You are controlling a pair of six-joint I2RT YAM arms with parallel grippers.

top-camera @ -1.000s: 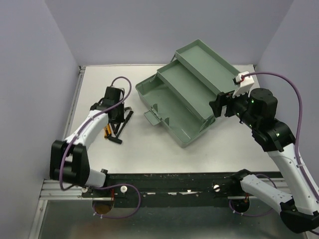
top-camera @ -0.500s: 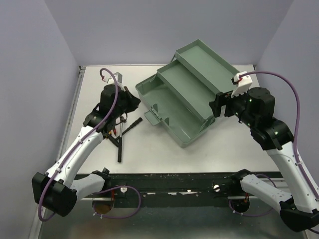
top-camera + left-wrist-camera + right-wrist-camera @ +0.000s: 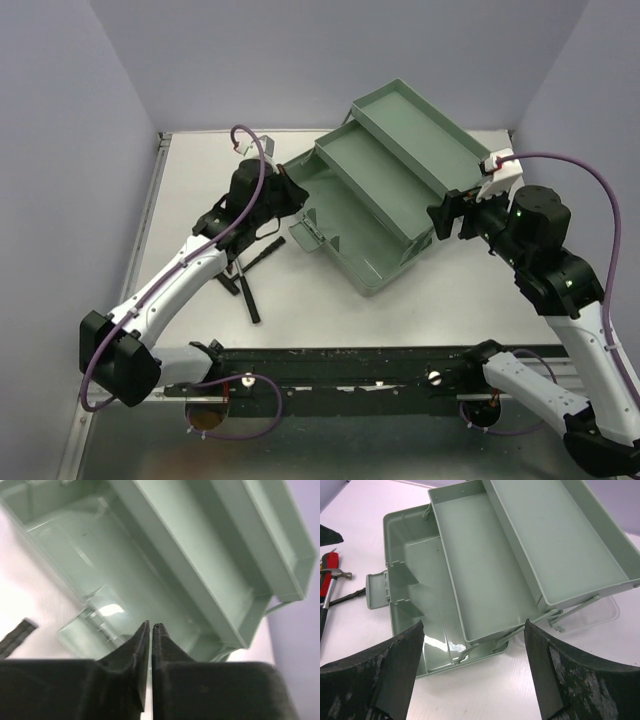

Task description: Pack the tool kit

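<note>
The tool kit point(image 3: 362, 218) is a sage-green box standing open in the middle of the table, its two trays point(image 3: 415, 130) stepped up toward the back right. My left gripper point(image 3: 296, 193) hovers at the box's left end, over the deep bottom compartment point(image 3: 95, 560). In the left wrist view its jaws point(image 3: 151, 626) are shut and nothing shows between them. My right gripper point(image 3: 438, 218) hangs at the box's right end, and in its wrist view it stands wide open point(image 3: 473, 625) and empty above the box point(image 3: 485, 565).
Loose black tools point(image 3: 246, 292) lie on the table left of the box, under my left arm. A black-handled hammer point(image 3: 330, 570), a red tool and a black rod-like tool show at the right wrist view's left edge. A clear plastic lid point(image 3: 609, 612) sits beside the trays.
My left arm has swung from the tool pile rightward to the box's left end and its jaws have shut. The black tools got scattered. My right arm drew back slightly to the right.
</note>
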